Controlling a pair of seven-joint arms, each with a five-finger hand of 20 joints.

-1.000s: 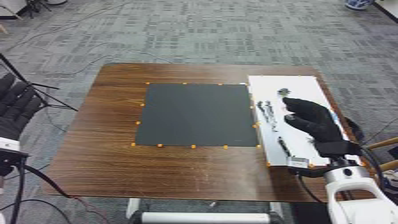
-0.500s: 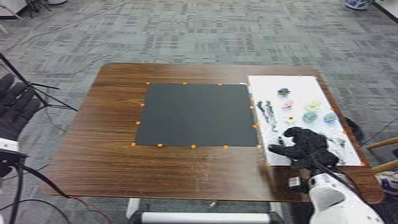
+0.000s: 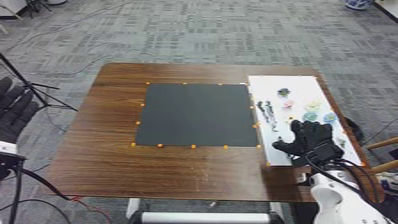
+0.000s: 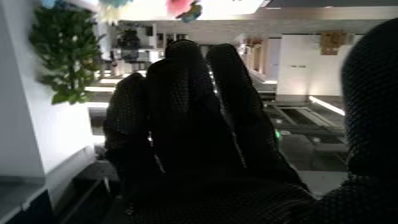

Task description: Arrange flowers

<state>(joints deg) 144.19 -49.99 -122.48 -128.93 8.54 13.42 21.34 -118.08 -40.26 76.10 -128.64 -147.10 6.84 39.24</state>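
1. The right hand (image 3: 313,136), in its black fabric glove, is over the near part of the white rectangular board (image 3: 298,86) on the right side of the brown wooden table (image 3: 102,130). It is released: the fingers extend straight toward the far side, the thumb spread out to the left. Whether it touches the board I cannot tell.
2. In the right wrist view, the same hand (image 4: 191,120) has its fingers straight and close together, with the thumb well apart from them.
3. The left hand (image 3: 12,112), also in a black fabric glove, is off the table's left side, relaxed, with its fingers extended forward.
4. The flowers lie on the board. A dark blue flower (image 3: 283,92) is farthest away, with a pink flower (image 3: 288,104) nearer.
5. A pale yellow flower (image 3: 313,105) lies right of the pink one. Nearer are a pale teal flower (image 3: 310,116), just beyond the right hand's fingertips, and a light blue flower (image 3: 330,118) to its right.
6. Dark, slender pieces (image 3: 270,115) lie along the board's left part, too small to identify.
7. Left of the board is a dark grey rectangular mat (image 3: 195,115), with small orange markers (image 3: 194,146) around its border.
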